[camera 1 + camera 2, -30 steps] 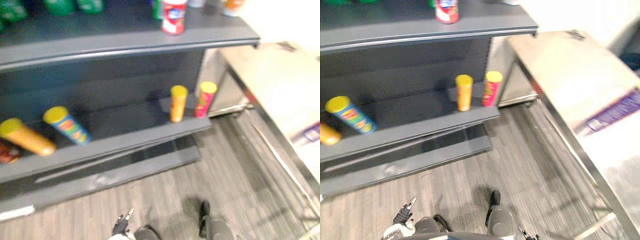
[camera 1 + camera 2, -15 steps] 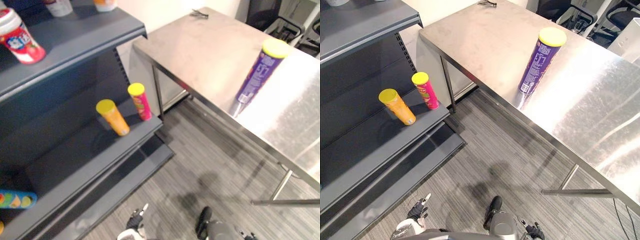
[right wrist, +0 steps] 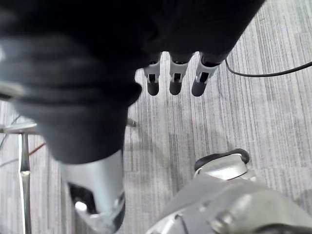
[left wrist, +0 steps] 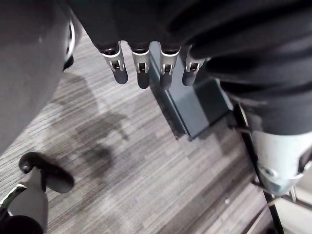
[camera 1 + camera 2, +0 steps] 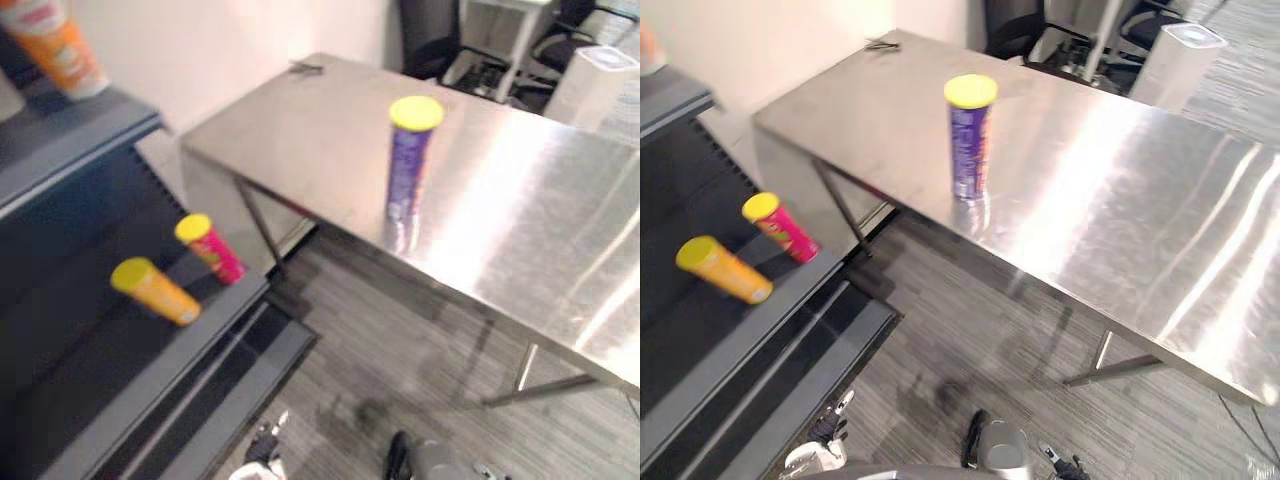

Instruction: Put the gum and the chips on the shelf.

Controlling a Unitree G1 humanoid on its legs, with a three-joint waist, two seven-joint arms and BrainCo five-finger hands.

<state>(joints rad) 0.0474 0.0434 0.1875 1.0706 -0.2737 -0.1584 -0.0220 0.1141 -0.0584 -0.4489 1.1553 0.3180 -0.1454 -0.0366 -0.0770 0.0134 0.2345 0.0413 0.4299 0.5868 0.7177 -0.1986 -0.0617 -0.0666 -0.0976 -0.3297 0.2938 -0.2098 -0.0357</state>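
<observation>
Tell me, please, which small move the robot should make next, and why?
Probably step closer to the shiny steel table, facing the tall purple chips can with the yellow lid. It stands upright there, while the left hand and the right hand hang open and empty over the grey floor, too low to grasp it.

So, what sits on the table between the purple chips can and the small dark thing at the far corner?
Nothing: in the right eye view the steel table is bare between the purple chips can and the small dark thing.
</observation>
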